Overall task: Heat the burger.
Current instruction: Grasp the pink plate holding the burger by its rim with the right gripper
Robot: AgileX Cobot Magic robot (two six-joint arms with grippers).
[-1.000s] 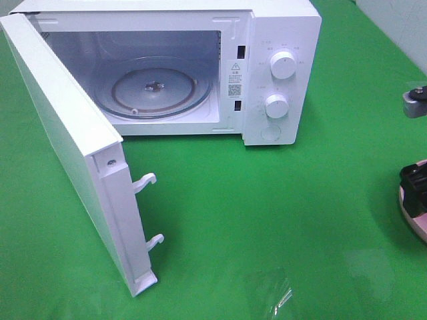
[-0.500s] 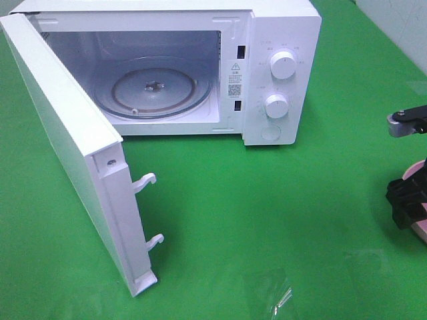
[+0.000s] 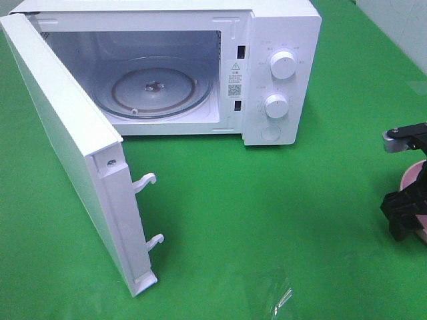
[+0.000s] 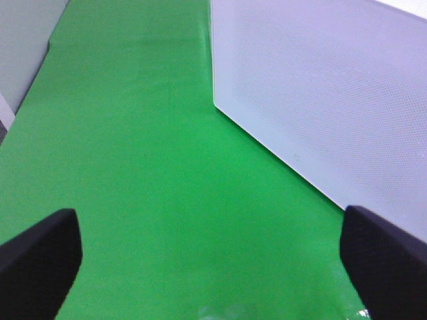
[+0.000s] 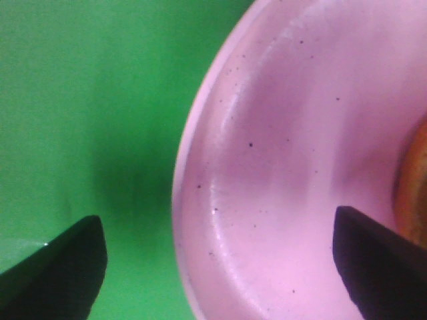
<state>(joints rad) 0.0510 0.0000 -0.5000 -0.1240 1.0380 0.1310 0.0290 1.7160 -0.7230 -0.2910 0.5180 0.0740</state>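
Observation:
Only an orange-brown sliver of the burger (image 5: 415, 190) shows, at the edge of the right wrist view, resting on the pink plate (image 5: 280, 167). In the high view the plate (image 3: 413, 176) lies at the table's far right, mostly behind my right gripper (image 3: 402, 215), and the burger is out of frame. My right gripper (image 5: 213, 223) is open and straddles the plate's rim, one finger over the cloth and one over the plate's inside. My left gripper (image 4: 210, 223) hangs open over bare green cloth beside the microwave door (image 4: 333, 100), gripping nothing.
The white microwave (image 3: 280, 67) stands at the back, its door (image 3: 73, 147) swung wide towards the front left. The glass turntable (image 3: 155, 88) inside is bare. A clear plastic scrap (image 3: 280, 299) lies near the front edge. Green cloth (image 3: 267, 200) covers the table.
My right gripper has come further into the high view, moving left and lower over the pink plate. Its jaws have narrowed slightly. The left arm and the microwave have not moved.

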